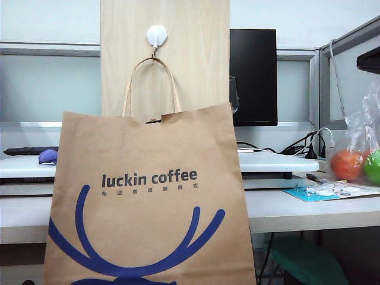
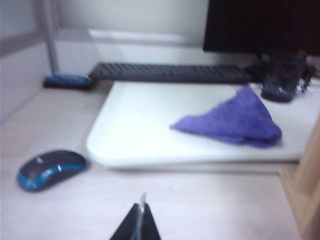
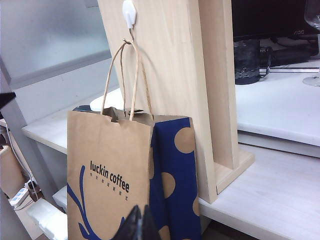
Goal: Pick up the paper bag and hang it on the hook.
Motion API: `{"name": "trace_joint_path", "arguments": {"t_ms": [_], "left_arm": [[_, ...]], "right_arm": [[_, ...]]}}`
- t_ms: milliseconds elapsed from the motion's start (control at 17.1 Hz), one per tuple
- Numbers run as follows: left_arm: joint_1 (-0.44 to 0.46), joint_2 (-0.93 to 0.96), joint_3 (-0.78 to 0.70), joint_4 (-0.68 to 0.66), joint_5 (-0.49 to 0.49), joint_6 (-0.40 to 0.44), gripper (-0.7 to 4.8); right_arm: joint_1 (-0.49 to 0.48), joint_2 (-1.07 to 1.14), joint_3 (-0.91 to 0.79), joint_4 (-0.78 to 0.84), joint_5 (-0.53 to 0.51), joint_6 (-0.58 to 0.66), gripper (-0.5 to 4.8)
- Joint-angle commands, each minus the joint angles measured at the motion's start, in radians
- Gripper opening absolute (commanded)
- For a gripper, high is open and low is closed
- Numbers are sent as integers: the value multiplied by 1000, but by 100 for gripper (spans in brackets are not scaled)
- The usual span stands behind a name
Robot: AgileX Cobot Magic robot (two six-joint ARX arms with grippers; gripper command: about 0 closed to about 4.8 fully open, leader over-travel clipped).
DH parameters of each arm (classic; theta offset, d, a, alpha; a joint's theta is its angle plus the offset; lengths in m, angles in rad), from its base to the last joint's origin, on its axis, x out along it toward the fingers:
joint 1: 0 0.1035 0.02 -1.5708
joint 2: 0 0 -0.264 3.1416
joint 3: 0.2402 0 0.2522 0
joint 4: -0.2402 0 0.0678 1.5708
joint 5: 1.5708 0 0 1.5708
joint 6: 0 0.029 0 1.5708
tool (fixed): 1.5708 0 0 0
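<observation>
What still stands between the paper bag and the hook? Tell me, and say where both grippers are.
Nothing visible: the paper bag already hangs by its handles on the hook of the wooden board. The left gripper is shut over the desk near a mouse; the right gripper is shut, facing the bag.

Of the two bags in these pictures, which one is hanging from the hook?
The brown paper bag printed "luckin coffee" hangs by its handles from the hook. The clear plastic bag with fruit, at the right, is not on the hook.

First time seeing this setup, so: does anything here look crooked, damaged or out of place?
Nothing stands out. The paper bag hangs by its handles from the hook on the wooden board. The left gripper and right gripper are shut, holding nothing.
</observation>
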Motion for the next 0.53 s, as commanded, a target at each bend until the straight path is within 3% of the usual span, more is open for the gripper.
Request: {"name": "trace_joint_path", "arguments": {"t_ms": [58, 526], "left_arm": [[0, 0, 1, -10, 10, -3, -6], [0, 0, 1, -10, 47, -2, -6]], "right_arm": [[1, 0, -7, 10, 0, -1, 0], [1, 0, -7, 10, 0, -1, 0]]}}
